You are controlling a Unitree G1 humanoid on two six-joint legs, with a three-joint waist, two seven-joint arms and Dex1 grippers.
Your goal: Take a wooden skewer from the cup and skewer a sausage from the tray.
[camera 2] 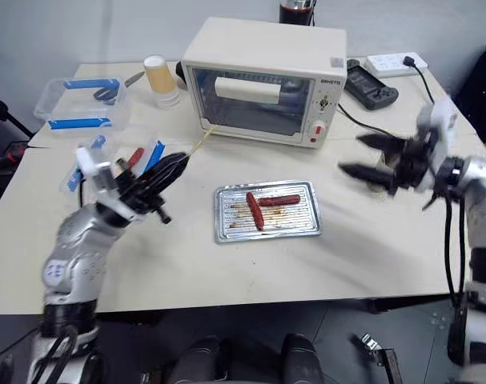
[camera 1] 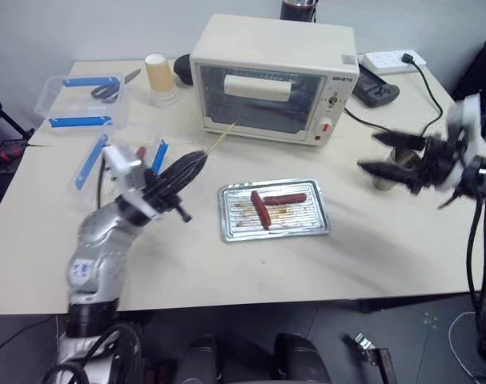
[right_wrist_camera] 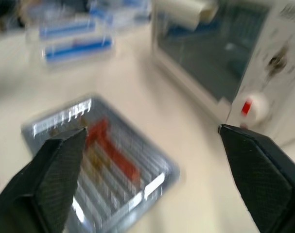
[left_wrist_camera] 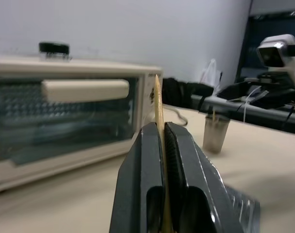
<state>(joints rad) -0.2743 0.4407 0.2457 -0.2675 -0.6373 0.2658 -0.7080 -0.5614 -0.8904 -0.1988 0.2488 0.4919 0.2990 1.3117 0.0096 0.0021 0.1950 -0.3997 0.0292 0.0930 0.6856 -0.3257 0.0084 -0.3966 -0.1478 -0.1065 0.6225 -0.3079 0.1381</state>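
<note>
My left gripper (camera 1: 196, 160) is shut on the wooden skewer (camera 1: 220, 140), which points toward the toaster oven; the left wrist view shows the stick (left_wrist_camera: 158, 102) pinched between the closed fingers (left_wrist_camera: 186, 160). It hovers left of the tray (camera 1: 226, 232), where two sausages (camera 1: 261, 210) (camera 1: 287, 198) lie touching in an L. My right gripper (camera 2: 356, 155) stands wide open and empty, right of the tray, in front of the grey cup (left_wrist_camera: 216, 133). The right wrist view looks down between its fingers at the tray (right_wrist_camera: 152, 184) and a sausage (right_wrist_camera: 113, 155).
A cream toaster oven (camera 1: 271, 76) stands behind the tray. Clear boxes with blue clips (camera 1: 78, 100) and a yellowish cup stack (camera 1: 157, 76) sit at the back left. A sausage lies by my left gripper. A power strip (camera 1: 393, 58) is at the back right.
</note>
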